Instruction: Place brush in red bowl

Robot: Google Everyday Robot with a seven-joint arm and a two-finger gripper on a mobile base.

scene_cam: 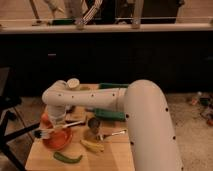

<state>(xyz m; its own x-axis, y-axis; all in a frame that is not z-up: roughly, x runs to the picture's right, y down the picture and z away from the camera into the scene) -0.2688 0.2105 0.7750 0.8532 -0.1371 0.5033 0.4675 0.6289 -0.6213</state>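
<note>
The red bowl (56,140) sits at the front left of the wooden table (112,155). The brush (62,128), with a pale handle and a dark head pointing left, lies nearly level just over the bowl's rim. My gripper (51,127) hangs down from the white arm (100,100) right above the bowl and is starting to open at the brush near its head end. The wrist hides the back part of the bowl.
A small metal cup (93,124) stands just right of the bowl, with a shiny spoon (114,133) beside it. A yellow banana-like item (93,146) and a green pepper-like item (67,158) lie at the front. A green packet (111,114) lies behind the cup.
</note>
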